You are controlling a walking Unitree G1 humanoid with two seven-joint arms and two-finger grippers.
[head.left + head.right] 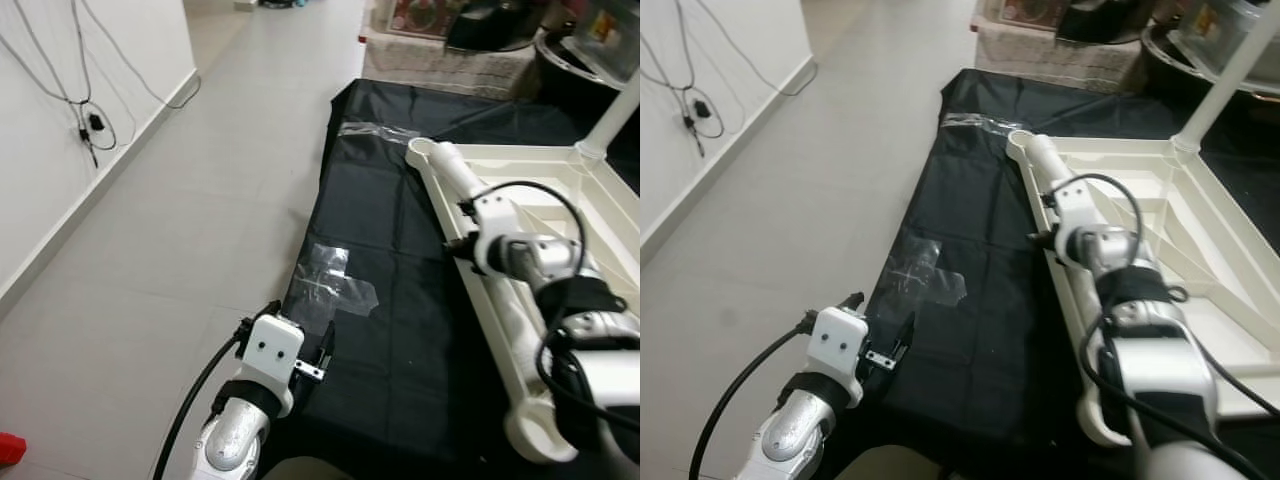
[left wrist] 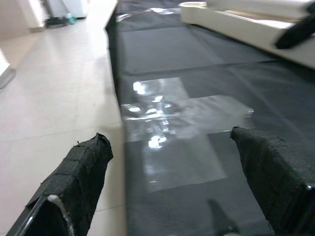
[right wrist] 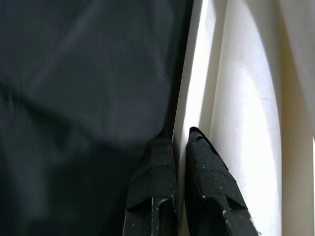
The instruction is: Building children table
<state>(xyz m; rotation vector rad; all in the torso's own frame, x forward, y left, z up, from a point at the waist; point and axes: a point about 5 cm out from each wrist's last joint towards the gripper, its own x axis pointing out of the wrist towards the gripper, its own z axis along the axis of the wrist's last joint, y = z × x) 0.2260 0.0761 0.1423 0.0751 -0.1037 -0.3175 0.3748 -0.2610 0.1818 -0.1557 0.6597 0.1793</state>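
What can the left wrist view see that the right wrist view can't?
The left wrist view has the left pincer open over clear tape stuck on the black sheet, with pale floor beside it. The right wrist view has the right pincer shut on the thin rim of the white tabletop. Both show the black sheet and some of the white tabletop.

Both head cameras look forward and down from above, sharing the black sheet (image 1: 400, 290) and the cream table frame (image 1: 1140, 190). The left wrist camera skims low over the sheet's tape patch (image 2: 167, 128). The right wrist camera sits close against the frame's edge.
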